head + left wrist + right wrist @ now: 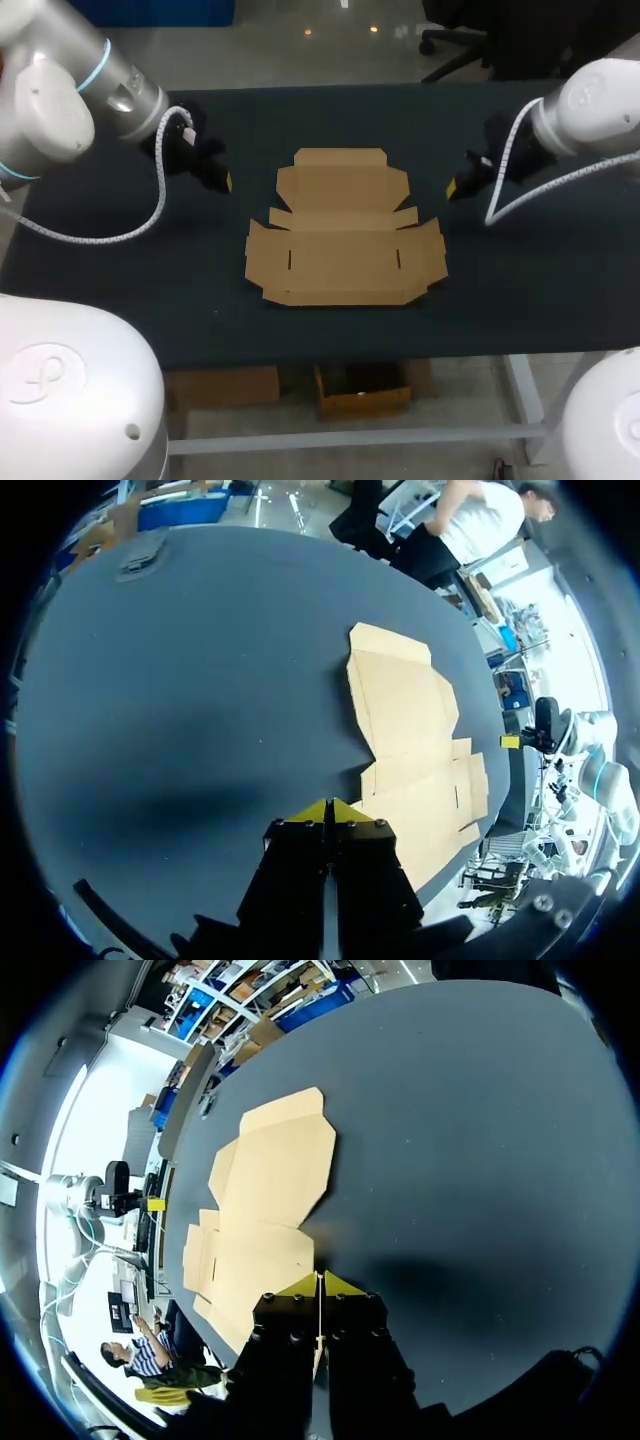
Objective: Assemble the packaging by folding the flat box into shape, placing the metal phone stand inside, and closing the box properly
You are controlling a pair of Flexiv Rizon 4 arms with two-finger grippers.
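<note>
The flat box (345, 235) is plain brown cardboard, matt and smooth, with clean cut edges and pressed fold lines. The table (520, 300) has a dark matt top with only a faint soft sheen; whether it is cloth or a mat I cannot tell. The left arm (60, 100) and right arm (600, 100) have smooth, glossy white shells, with silvery metal-looking sections near the wrists. A white cable (150, 225) on the left arm looks ribbed. The left gripper (328, 805) and right gripper (320, 1278) have dull black bodies and smooth bright yellow tips, plastic or rubber by the look
</note>
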